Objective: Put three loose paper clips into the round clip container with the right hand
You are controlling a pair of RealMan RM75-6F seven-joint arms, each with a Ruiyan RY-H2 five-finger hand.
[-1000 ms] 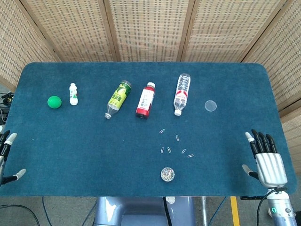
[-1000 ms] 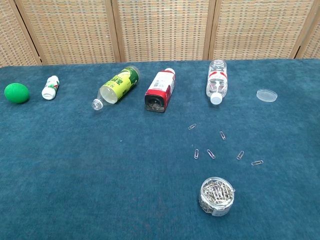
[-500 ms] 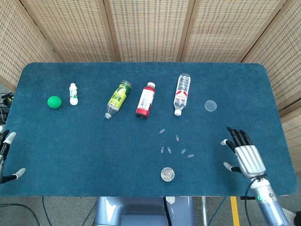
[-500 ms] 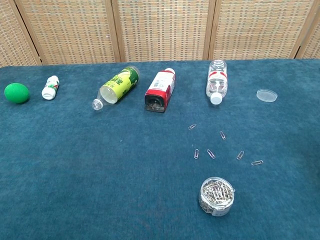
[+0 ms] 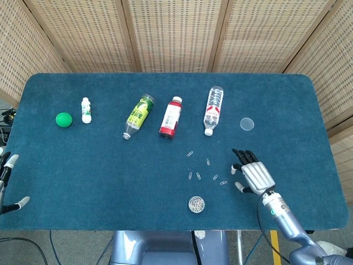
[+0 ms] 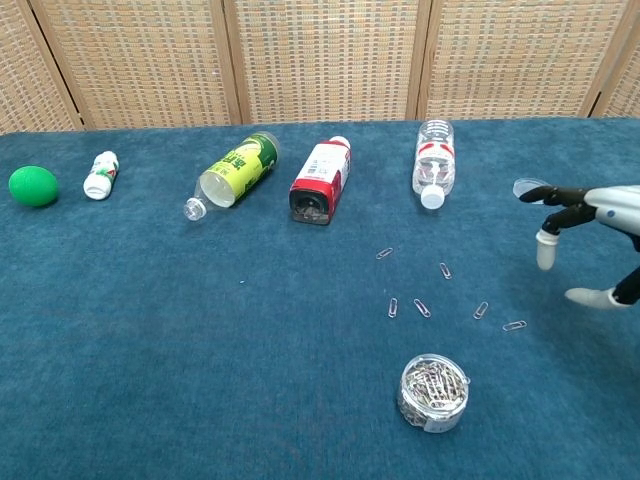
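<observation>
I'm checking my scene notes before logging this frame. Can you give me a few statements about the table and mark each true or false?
1. The right hand holds a paper clip. False: its fingers are spread and it holds nothing.
2. The round clip container stands uncovered. True.
3. The green ball lies beside the container. False: it lies at the far left, near the small white bottle.
4. The loose paper clips lie on the cloth between the bottles and the container. True.
5. The red bottle stands upright. False: it lies on its side.
</observation>
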